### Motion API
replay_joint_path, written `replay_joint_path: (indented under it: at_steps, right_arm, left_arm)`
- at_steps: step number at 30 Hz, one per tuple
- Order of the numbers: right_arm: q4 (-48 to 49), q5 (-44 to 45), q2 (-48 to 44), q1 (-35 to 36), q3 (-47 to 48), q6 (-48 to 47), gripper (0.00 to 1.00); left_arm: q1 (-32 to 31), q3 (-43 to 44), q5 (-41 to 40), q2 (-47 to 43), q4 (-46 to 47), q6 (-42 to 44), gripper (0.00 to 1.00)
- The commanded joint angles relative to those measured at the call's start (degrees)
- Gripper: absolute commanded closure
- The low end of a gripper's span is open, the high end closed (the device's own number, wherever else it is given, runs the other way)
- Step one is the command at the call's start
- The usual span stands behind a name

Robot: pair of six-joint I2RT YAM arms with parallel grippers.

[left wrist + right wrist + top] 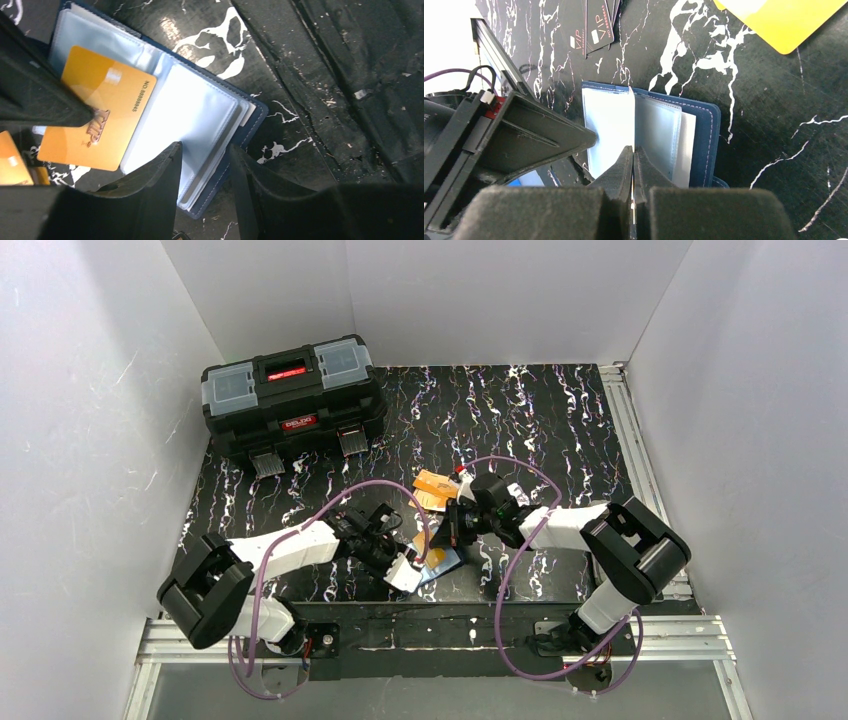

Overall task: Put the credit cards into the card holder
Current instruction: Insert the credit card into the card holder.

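Note:
The card holder (200,110) lies open on the table, navy outside with clear pockets, near the front middle (445,562). My right gripper (633,149) is shut on an orange credit card (107,112), holding it at a steep tilt over the holder's right pockets; in the right wrist view that card shows only edge-on. My left gripper (206,149) is open, its fingers (150,185) straddling the holder's near left edge; I cannot tell whether they press on it. More orange credit cards (435,488) lie in a loose pile behind the holder.
A big black toolbox (293,398) stands at the back left. White walls close in three sides, and a metal rail (640,460) runs along the right. A yellow card (784,20) and dark VIP cards (594,25) lie beyond the holder.

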Motion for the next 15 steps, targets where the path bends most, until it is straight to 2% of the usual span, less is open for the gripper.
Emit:
replay_joint_path:
  at_steps: [1,10,15]
  right_arm:
    - [3.32,0.52,-0.36,-0.2,-1.57,1.21,0.99]
    - [5.14,-0.24,-1.09,-0.87,-2.86,2.53,0.99]
    - [7.48,-0.57,-1.27,-1.17,-3.97,4.65,0.99]
  left_arm:
    - [-1.02,0.23,1.49,1.02,-3.12,3.41,0.61]
    - [-1.19,-2.03,-0.93,1.19,-4.21,8.1,0.61]
    - [-1.24,-2.89,-2.82,1.35,-2.3,7.42,0.67]
